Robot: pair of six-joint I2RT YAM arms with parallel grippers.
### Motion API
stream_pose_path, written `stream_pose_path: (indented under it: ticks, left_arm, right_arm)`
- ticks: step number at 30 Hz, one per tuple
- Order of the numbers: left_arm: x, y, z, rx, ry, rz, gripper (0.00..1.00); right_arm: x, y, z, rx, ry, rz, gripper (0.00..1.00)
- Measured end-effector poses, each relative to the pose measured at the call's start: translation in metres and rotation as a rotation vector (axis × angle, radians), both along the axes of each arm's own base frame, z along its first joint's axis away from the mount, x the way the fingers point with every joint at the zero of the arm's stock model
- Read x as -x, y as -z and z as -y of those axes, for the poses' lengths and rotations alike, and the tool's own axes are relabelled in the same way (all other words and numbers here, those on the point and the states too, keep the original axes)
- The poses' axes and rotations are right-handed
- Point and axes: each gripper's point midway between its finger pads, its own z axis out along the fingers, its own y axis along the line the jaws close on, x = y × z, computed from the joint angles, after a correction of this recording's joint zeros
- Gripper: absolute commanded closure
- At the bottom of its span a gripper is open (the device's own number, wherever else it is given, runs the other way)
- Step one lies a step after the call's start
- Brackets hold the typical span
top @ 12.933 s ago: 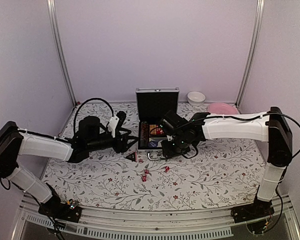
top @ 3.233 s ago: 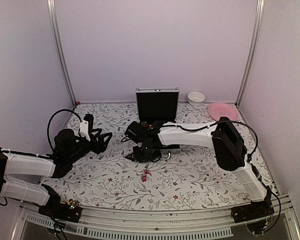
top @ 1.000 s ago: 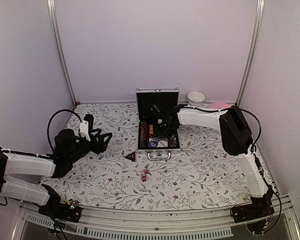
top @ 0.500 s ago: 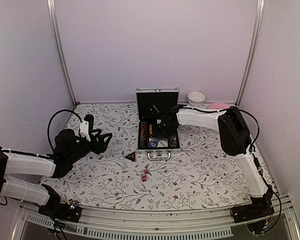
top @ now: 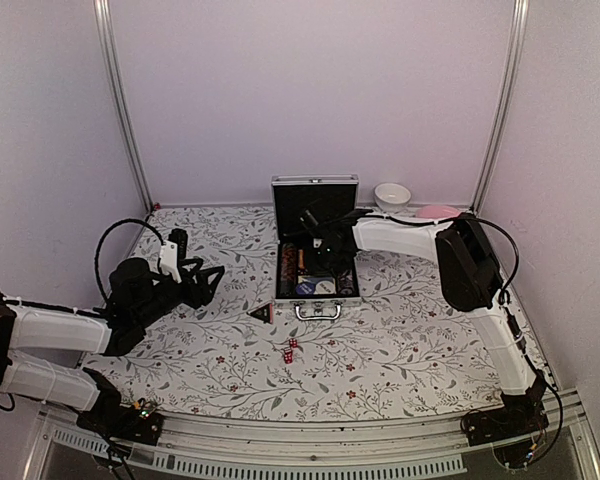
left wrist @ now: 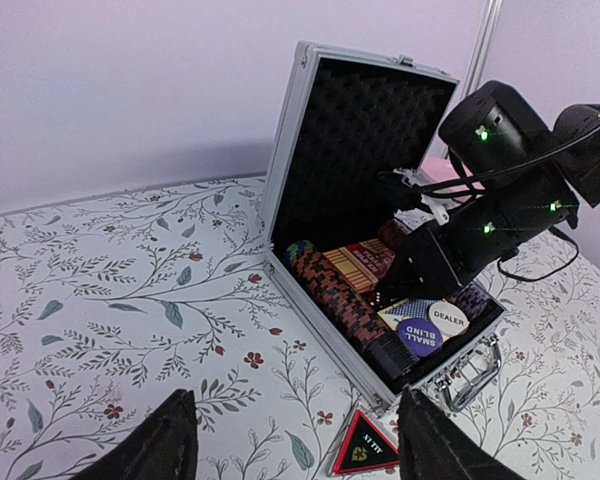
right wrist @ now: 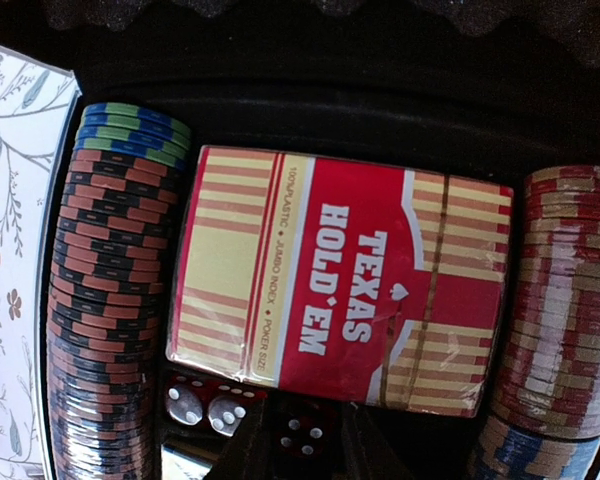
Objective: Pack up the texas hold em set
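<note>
- Packing looks mostly done: the case (top: 315,205) stands open on the worktop (top: 410,330), lid upright. It holds the card pack (right wrist: 340,300) between two chip rows (right wrist: 105,300), with a few packed dice (right wrist: 205,405) at the pack's near end.
- The right jaws (right wrist: 302,447) hang inside the case, released and holding nothing. The card pack lies straight ahead of them, its long axis running crosswise to the fingers, and one die sits right between the tips.
- Outside the case, the black triangular piece (left wrist: 365,443) lies flat on the worktop just beside the case's front corner, and the loose red dice (top: 290,348) lie nearer the arm bases.
- The left jaws (left wrist: 298,430) are spread wide and empty. The triangle lies just ahead of them, toward the finger on the case side.
- I judge the left arm nearer the triangle, so a short reach forward should do. The dice lie between the two arms, well apart from both jaws.
</note>
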Motion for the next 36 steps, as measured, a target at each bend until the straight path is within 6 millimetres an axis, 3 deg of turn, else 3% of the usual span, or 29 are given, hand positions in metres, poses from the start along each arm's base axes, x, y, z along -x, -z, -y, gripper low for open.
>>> stream_pose_path:
  ticks: [18,27,32,36]
  left_arm:
    - [0.000,0.000,0.000,0.000,0.000,0.000,0.32]
    - [0.000,0.001,0.000,-0.001,0.000,-0.002,0.32]
    - [0.000,0.002,0.000,-0.003,0.000,-0.006,0.30]
    - [0.000,0.002,0.000,-0.002,0.000,-0.007,0.25]
  right_arm:
    - [0.000,-0.005,0.007,0.025,0.017,0.022,0.69]
    - [0.000,-0.056,0.019,-0.007,0.041,0.097,0.69]
    - [0.019,-0.082,0.017,-0.029,0.007,0.117,0.65]
    - [0.054,-0.083,-0.003,-0.020,-0.066,0.095,0.64]
